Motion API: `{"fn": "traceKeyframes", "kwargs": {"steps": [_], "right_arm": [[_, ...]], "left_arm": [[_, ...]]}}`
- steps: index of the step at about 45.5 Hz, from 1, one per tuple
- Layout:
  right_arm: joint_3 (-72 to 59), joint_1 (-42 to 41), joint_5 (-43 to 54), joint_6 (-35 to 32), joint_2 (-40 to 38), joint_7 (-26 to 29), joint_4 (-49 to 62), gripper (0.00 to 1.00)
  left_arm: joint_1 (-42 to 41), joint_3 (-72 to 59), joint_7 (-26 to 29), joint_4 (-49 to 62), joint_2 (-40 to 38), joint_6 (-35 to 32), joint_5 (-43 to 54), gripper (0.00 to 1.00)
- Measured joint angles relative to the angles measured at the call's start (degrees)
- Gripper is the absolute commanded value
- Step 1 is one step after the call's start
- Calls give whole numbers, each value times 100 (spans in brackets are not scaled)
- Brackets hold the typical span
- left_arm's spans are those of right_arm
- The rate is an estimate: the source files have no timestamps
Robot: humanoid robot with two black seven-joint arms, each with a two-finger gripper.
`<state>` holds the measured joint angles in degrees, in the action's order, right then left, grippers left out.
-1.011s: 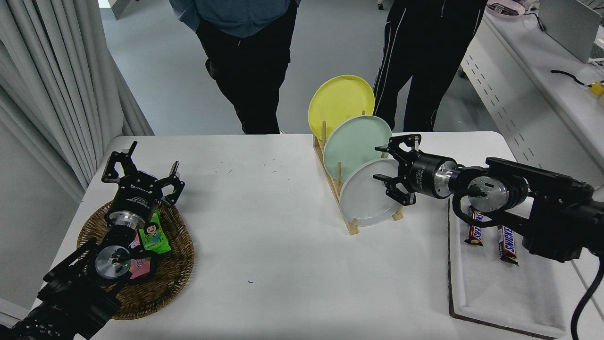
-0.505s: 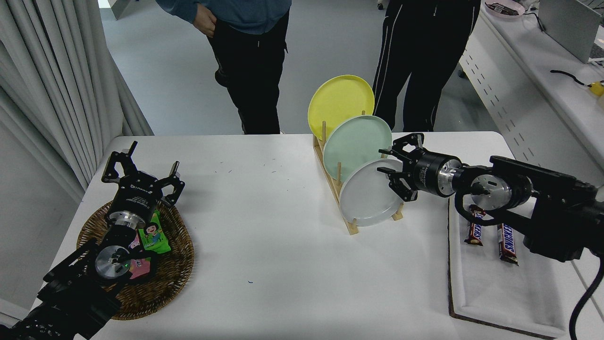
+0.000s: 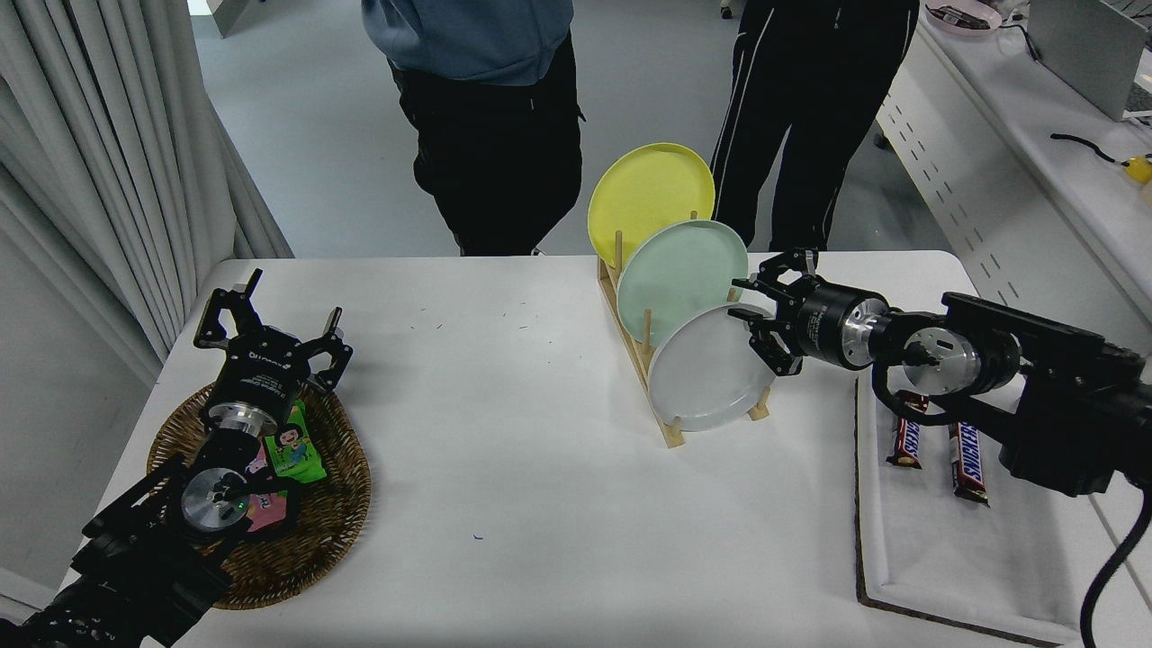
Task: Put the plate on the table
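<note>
The light grey plate stands on edge in the front slot of a wooden rack on the white table. Behind it stand a mint green plate and a yellow plate. My right gripper is closing at the grey plate's upper right rim, its fingers around the edge and not yet closed on it. My left gripper is open and parked at the lower left, above a wicker basket.
A wicker basket with snack packets lies at the left. A white tray with a dark rim holds two chocolate bars at the right. Two people stand at the table's far side.
My right gripper has shifted slightly to the right at the grey plate's upper right rim, and its fingers have moved closer together. The person at the left has shifted.
</note>
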<state>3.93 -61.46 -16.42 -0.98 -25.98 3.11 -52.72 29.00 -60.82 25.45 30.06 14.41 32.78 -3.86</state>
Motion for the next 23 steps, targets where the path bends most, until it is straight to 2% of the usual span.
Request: {"fn": "traceKeyframes", "kwargs": {"steps": [23], "right_arm": [[50,16,-1,1,13,85,49,12]], "left_arm": [[0,0,1,0,0,0,0,100]]}}
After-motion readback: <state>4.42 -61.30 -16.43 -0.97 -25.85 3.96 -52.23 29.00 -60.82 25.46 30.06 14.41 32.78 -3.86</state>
